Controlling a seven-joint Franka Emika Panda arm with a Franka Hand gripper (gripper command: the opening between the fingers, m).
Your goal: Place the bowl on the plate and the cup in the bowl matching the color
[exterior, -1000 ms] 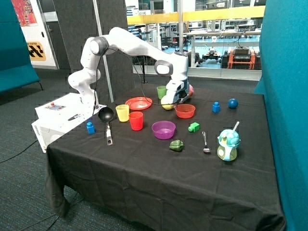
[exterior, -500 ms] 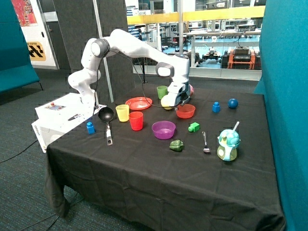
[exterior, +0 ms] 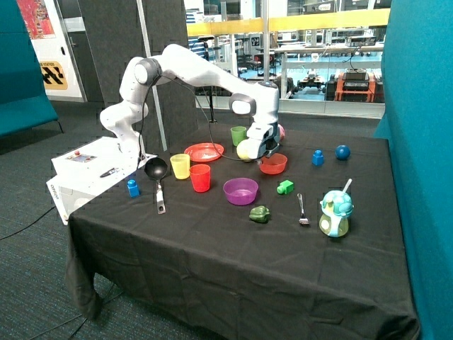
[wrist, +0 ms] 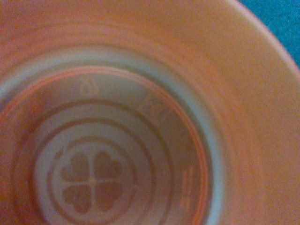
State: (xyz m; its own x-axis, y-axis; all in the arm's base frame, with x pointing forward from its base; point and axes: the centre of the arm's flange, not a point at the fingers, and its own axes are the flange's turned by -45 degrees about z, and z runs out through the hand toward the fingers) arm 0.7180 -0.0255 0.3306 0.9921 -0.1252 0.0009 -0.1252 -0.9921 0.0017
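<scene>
I am running a white Franka arm at a surface (exterior: pixel 212 269) draped in black cloth. My gripper (exterior: pixel 263 150) hangs low at the rim of the small shallow red-orange plastic bowl (exterior: pixel 273 163), on the bowl's ten o'clock side in the outside view. I cannot tell how the gripper is set. The wrist view is filled by the bowl's inside (wrist: pixel 154 117), showing moulded rings and a clover mark on its base, so the gripper is very close to it.

The bowl sits on the cloth, not yet on anything. The flat round red plastic plate (exterior: pixel 204 151) with a raised rim lies empty, near the bowl at about its ten o'clock in the outside view. A yellowish ball and a green cup stand between them. The small red plastic tumbler (exterior: pixel 200 178) stands at the plate's six o'clock, just beside a yellow cup. A purple plastic bowl (exterior: pixel 241 190) rests at the red-orange bowl's seven o'clock.

I judge no part of the task done. The coming move turns on carrying the bowl towards ten o'clock, past the ball, onto the plate.
</scene>
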